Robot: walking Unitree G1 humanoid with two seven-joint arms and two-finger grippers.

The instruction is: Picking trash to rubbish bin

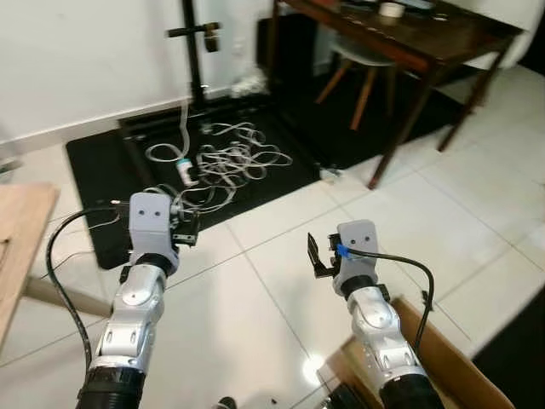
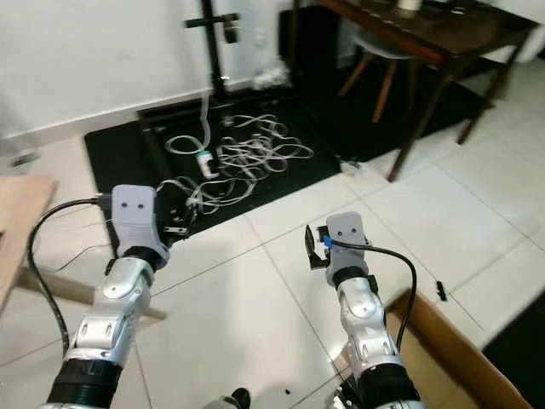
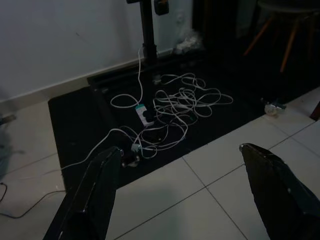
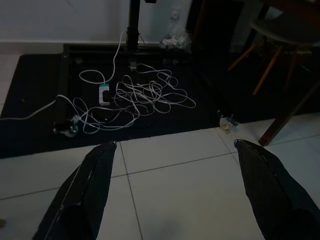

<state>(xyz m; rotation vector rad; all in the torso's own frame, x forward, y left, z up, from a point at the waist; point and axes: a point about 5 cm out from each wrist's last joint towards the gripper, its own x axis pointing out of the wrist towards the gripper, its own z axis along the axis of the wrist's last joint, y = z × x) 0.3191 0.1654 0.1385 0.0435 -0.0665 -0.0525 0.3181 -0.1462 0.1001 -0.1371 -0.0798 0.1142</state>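
Left eye view centre: we hold our left hand [image 1: 189,228] and right hand [image 1: 317,256] spread above white tiles; a caster wheel of the black stand lies mid-right at the black mat's [image 1: 102,162] edge.

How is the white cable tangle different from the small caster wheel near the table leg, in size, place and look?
The white cable tangle spreads wide in many loops; the small caster wheel is one compact lump. The tangle lies wholly on the black mat, while the wheel sits at the mat's edge, by the white tiles and the dark table leg. The tangle is plain white; the wheel looks pale and shiny. Both lie on the floor, untouched.
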